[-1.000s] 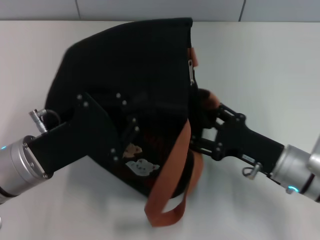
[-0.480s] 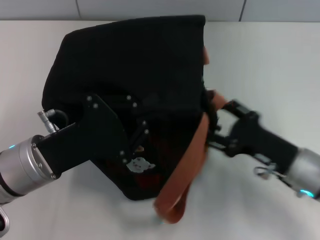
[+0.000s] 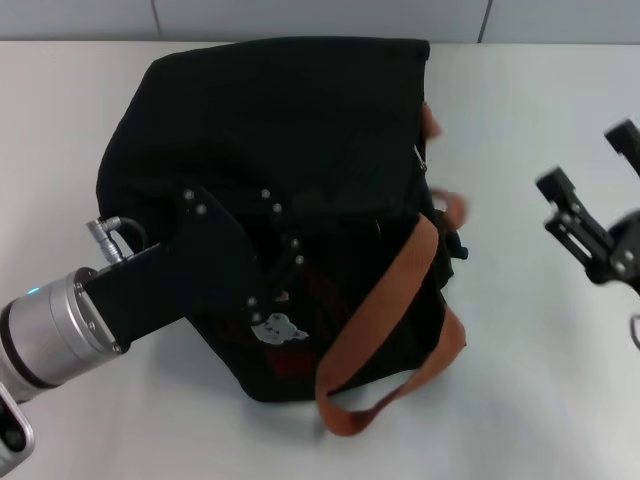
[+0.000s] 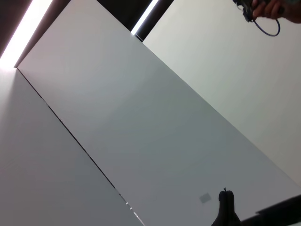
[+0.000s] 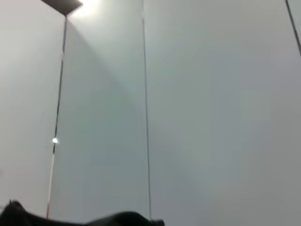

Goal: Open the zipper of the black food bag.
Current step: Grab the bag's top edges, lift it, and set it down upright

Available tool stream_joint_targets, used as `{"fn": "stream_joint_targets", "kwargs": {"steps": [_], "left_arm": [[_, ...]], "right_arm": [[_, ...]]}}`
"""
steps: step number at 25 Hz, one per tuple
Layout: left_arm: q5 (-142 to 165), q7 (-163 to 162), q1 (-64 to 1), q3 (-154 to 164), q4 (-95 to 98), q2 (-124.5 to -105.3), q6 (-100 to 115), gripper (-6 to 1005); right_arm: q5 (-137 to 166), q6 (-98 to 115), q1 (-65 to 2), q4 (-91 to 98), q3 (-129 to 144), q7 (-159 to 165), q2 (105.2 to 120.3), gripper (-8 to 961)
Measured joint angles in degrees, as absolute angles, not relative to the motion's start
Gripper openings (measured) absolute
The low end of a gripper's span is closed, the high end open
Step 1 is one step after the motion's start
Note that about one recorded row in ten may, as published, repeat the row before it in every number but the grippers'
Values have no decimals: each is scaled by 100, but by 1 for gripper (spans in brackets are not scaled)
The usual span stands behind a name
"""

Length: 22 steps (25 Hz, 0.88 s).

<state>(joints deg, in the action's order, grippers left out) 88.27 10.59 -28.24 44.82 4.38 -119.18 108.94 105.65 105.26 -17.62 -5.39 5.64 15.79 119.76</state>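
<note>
The black food bag (image 3: 280, 130) lies tipped on the white table, its bear patch (image 3: 272, 327) facing me and its rust-brown handles (image 3: 385, 300) draped over its right side. Along the bag's right rim runs the zipper, where a small silver glint (image 3: 421, 157) shows; how far it stands apart is hidden. My left gripper (image 3: 285, 270) presses against the bag's front, black on black. My right gripper (image 3: 587, 160) hangs open well right of the bag, touching nothing. Both wrist views show mostly walls and ceiling.
The white table (image 3: 520, 380) spreads around the bag, with bare surface to the right and front. A tiled wall edge (image 3: 300, 20) runs along the back.
My right gripper has left the bag's right side and pulled away to the right, now open. The bag has shifted rightwards and a handle has moved with it. The left gripper stays on the bag.
</note>
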Motion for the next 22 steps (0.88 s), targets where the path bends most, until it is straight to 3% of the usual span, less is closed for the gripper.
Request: {"fn": "stream_joint_targets", "kwargs": {"steps": [11, 22], "left_arm": [[8902, 1070, -2887, 4482, 369, -11918, 10868, 93], [8906, 1072, -2930, 4478, 335, -11918, 10851, 94]], "right_arm": [[10629, 9864, -2894, -1066, 594, 1460, 11988, 831], [10944, 9590, -2464, -954, 667, 1456, 11961, 831]]}}
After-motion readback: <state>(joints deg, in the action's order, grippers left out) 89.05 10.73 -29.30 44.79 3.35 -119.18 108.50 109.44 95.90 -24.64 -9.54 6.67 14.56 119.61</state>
